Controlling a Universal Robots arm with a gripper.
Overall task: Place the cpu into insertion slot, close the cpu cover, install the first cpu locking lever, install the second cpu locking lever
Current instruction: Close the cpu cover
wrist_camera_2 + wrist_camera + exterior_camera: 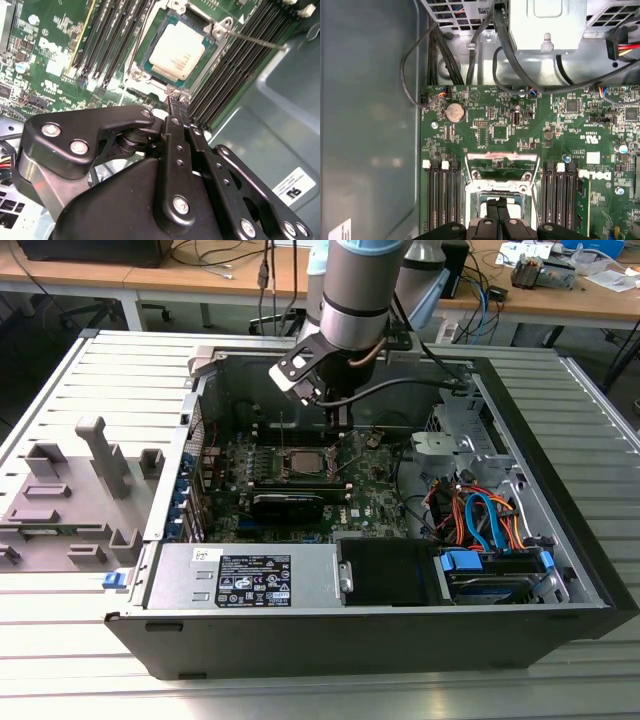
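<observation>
Gripper (175, 102): jaws narrow, fingertips pressed together with nothing between them. It hangs tips-down inside the open computer case (560, 490), just above the right edge of the cpu socket; in the exterior view (341, 428) it sits slightly to that view's right of the socket.

The cpu (177, 50) is seated flat in the socket, pale metal top up, uncovered. In the exterior view it shows as a small pale square (300, 462) near the middle of the motherboard (375, 495).

The cpu cover (502, 155) is swung up and open on the socket's right side, and green board shows through its window.

One locking lever (255, 40), a thin metal rod, runs out from a socket corner over the black memory slots (235, 65). Slots flank the socket on both sides.

A coin battery (454, 112) sits on the board beyond the cover.

In the case, the power supply (250, 580) is at the near side, and blue and orange cables (480, 520) are at the exterior view's right.

The case lies on a slatted worktop (80, 640), with a grey plastic fixture (90, 470) at the exterior view's left
</observation>
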